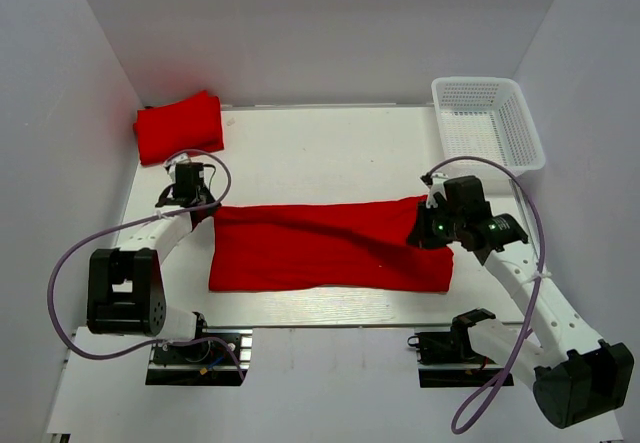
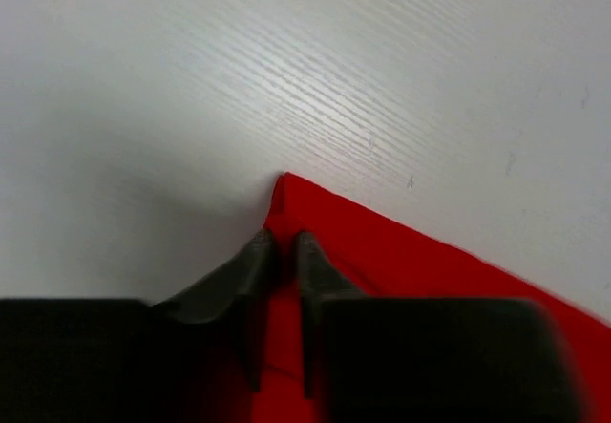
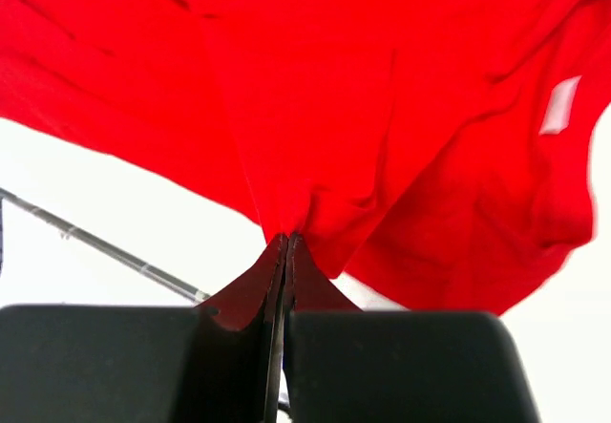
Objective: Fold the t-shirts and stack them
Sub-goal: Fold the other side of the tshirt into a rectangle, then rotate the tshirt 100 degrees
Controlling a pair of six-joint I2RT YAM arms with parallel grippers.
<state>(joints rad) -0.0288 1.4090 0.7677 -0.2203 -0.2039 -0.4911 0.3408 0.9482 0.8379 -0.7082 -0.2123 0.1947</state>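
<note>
A bright red t-shirt [image 1: 320, 248] lies folded into a long band across the middle of the table. My left gripper [image 1: 205, 208] is at its far left corner. In the left wrist view the gripper [image 2: 284, 242] is slightly open around that corner of the shirt [image 2: 410, 261], low on the table. My right gripper [image 1: 425, 225] is over the middle of the right end. In the right wrist view it [image 3: 287, 240] is shut on a pinch of the shirt [image 3: 382, 108], which is raised and drapes from it. A second red t-shirt [image 1: 180, 126] lies folded at the back left.
A white mesh basket [image 1: 487, 121] stands at the back right, close behind my right arm. White walls enclose the table on three sides. A small white label [image 3: 557, 106] shows on the held shirt.
</note>
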